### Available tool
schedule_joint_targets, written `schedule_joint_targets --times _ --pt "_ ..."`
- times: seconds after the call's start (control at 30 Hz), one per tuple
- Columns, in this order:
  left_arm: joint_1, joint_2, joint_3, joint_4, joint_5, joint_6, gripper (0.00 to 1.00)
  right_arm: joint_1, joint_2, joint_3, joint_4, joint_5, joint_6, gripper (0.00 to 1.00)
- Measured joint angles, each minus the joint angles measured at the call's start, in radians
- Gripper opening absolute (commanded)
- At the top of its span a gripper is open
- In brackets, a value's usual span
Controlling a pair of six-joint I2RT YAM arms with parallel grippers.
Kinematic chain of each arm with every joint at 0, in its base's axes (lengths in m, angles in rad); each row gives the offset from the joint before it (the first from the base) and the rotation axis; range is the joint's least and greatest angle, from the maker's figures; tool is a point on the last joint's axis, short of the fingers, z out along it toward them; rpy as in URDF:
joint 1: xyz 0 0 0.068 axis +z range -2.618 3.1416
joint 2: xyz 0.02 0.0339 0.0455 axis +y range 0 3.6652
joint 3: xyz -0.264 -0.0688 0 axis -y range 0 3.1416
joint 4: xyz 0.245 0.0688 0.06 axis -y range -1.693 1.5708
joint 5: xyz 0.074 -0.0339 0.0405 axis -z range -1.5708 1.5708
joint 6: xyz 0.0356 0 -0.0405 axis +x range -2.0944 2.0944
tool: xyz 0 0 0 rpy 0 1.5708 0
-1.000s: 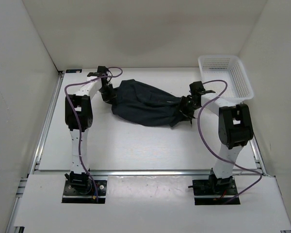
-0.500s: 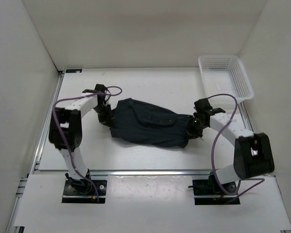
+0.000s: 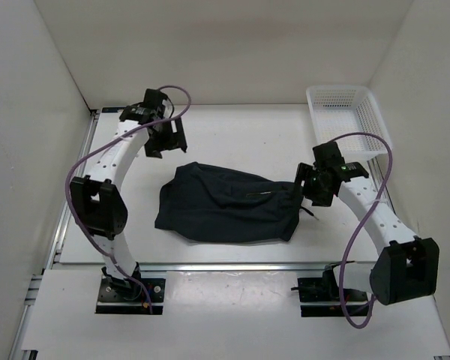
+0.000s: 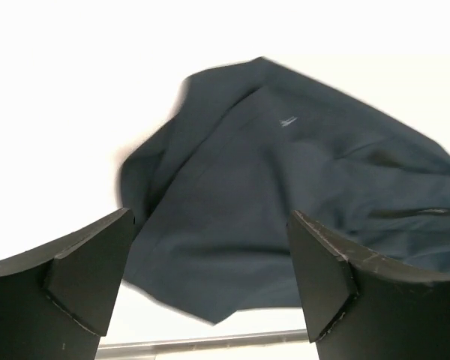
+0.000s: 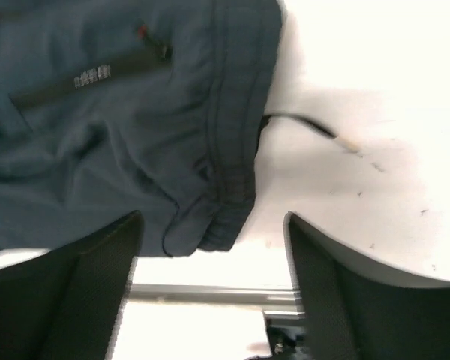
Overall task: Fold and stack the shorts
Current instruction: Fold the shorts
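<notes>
1. White walls closed in a white table [image 3: 232, 146] on three sides, and a white mesh basket [image 3: 349, 114] stood at its far right corner.
2. The shorts [image 3: 226, 204] lay in a flattish, creased heap near the middle of the table. They ran left to right, closer to the near edge and well apart from the basket.
3. Their waistband [image 5: 236, 127] formed the right end. A thin dark cord [image 5: 304, 124] with a pale tip trailed from it onto bare table. A zip pocket [image 5: 90, 79] showed on the upper face of the cloth.
4. The left gripper [image 3: 163, 136] hung beyond the far left corner of the shorts, apart from them. In its wrist view the fingers [image 4: 82, 270] stood wide apart with nothing clamped, and the dark cloth lay below and beyond them.
5. The right gripper [image 3: 309, 185] hung just beside the waistband end. Its own fingers [image 5: 90, 277] were likewise spread wide, and the cloth lay clear of them.
6. A metal rail [image 3: 232, 265] ran along the near edge of the table, just past the shorts.
</notes>
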Motion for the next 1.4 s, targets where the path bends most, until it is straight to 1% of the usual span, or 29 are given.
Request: schedule_joint_targets --times 0.03,0.07,0.2,0.27,0.3,0.33,0.4,0.47,0.5,0.53,0.57,0.6,0.63,0.67,0.7,0.73,0.77,0.8,0.9,1.07,1.17,1.27,1.4 --pt "-0.019 0.024 0.045 0.000 -0.001 0.000 0.93 -0.004 -0.001 0.013 0.000 0.015 -0.007 0.64" --pt "-0.038 0.049 0.080 0.000 -0.001 0.000 0.94 -0.009 0.001 0.025 0.000 0.029 -0.013 0.61" --pt "-0.131 0.200 0.185 -0.005 0.006 0.001 0.97 -0.029 0.052 0.043 0.009 0.061 -0.016 0.58" --pt "-0.163 0.279 0.206 -0.009 0.014 0.003 0.97 -0.045 0.101 0.044 0.023 0.058 -0.022 0.54" --pt "-0.176 0.321 0.212 -0.013 0.021 0.005 0.97 -0.053 0.125 0.044 0.029 0.053 -0.024 0.54" --pt "-0.184 0.360 0.215 -0.021 0.027 0.005 0.97 -0.064 0.148 0.045 0.036 0.047 -0.026 0.54" --pt "-0.187 0.425 0.221 -0.042 0.031 0.008 0.96 -0.081 0.186 0.053 0.049 0.034 -0.032 0.68" --pt "-0.184 0.470 0.228 -0.058 0.031 0.010 0.95 -0.093 0.224 0.076 0.056 0.021 -0.038 0.76" --pt "-0.184 0.484 0.232 -0.064 0.031 0.010 0.93 -0.096 0.245 0.092 0.063 0.014 -0.041 0.76" --pt "-0.183 0.489 0.235 -0.069 0.031 0.010 0.87 -0.098 0.266 0.107 0.072 0.006 -0.044 0.76" --pt "-0.183 0.493 0.242 -0.077 0.031 0.013 0.81 -0.098 0.290 0.119 0.087 -0.002 -0.045 0.72" --pt "-0.181 0.493 0.252 -0.081 0.032 0.016 0.70 -0.098 0.312 0.127 0.104 -0.011 -0.048 0.61" --pt "-0.180 0.493 0.263 -0.082 0.034 0.016 0.53 -0.098 0.330 0.129 0.119 -0.019 -0.051 0.54" --pt "-0.180 0.493 0.275 -0.082 0.038 0.018 0.28 -0.097 0.344 0.129 0.129 -0.029 -0.056 0.49" --pt "-0.180 0.493 0.282 -0.080 0.041 0.024 0.19 -0.097 0.356 0.129 0.134 -0.041 -0.055 0.40" --pt "-0.179 0.493 0.287 -0.079 0.042 0.030 0.12 -0.097 0.363 0.129 0.137 -0.050 -0.058 0.35" --pt "-0.179 0.493 0.288 -0.079 0.042 0.032 0.10 -0.097 0.366 0.129 0.140 -0.061 -0.058 0.29" --pt "-0.179 0.493 0.288 -0.082 0.042 0.035 0.10 -0.098 0.366 0.129 0.143 -0.068 -0.061 0.18" --pt "-0.179 0.492 0.288 -0.090 0.042 0.040 0.10 -0.097 0.366 0.129 0.158 -0.090 -0.068 0.00" --pt "-0.178 0.475 0.288 -0.103 0.040 0.042 0.10 -0.097 0.359 0.132 0.158 -0.094 -0.070 0.00" --pt "-0.170 0.435 0.282 -0.106 0.039 0.042 0.10 -0.097 0.328 0.152 0.141 -0.084 -0.074 0.00" --pt "-0.140 0.353 0.249 -0.100 0.042 0.042 0.10 -0.097 0.287 0.194 0.120 -0.077 -0.081 0.00" --pt "-0.068 0.206 0.207 -0.099 0.047 0.043 0.10 -0.096 0.251 0.251 0.098 -0.085 -0.086 0.00"
